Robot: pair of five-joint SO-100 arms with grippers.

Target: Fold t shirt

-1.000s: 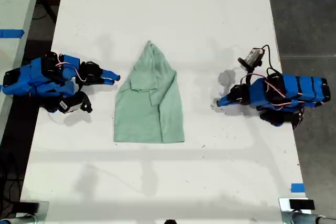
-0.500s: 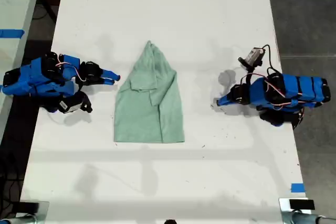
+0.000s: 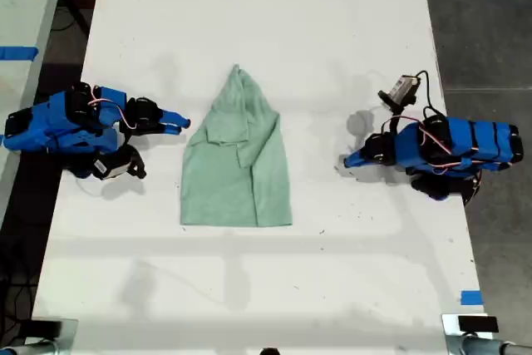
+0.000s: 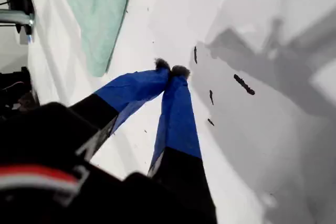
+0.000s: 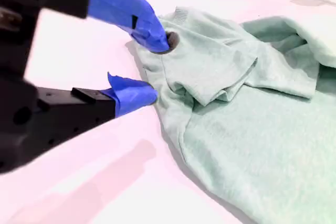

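Observation:
The pale mint-green t shirt (image 3: 237, 160) lies flat mid-table in the exterior view, folded into a rough triangle with its point toward the far edge and a straight hem nearest the camera. My second gripper (image 3: 179, 122) is on the arm at the exterior view's left. It is open, its blue fingertips (image 5: 155, 38) right at the edge of the t shirt (image 5: 252, 108) beside a folded sleeve, holding nothing. My first gripper (image 3: 347, 161), on the arm at the exterior view's right, is shut and empty (image 4: 170, 71). It rests low over bare table, well apart from the t shirt (image 4: 97, 14).
The white table (image 3: 266, 288) runs the picture's length, with dark floor past both long edges. A strip of blue tape (image 3: 471, 297) lies near the exterior view's lower right, by a metal clamp (image 3: 465, 324). A second table (image 3: 21, 6) stands at the exterior view's left.
The arm at the exterior view's right has drawn back very slightly toward that side. The other arm and the t shirt have not moved.

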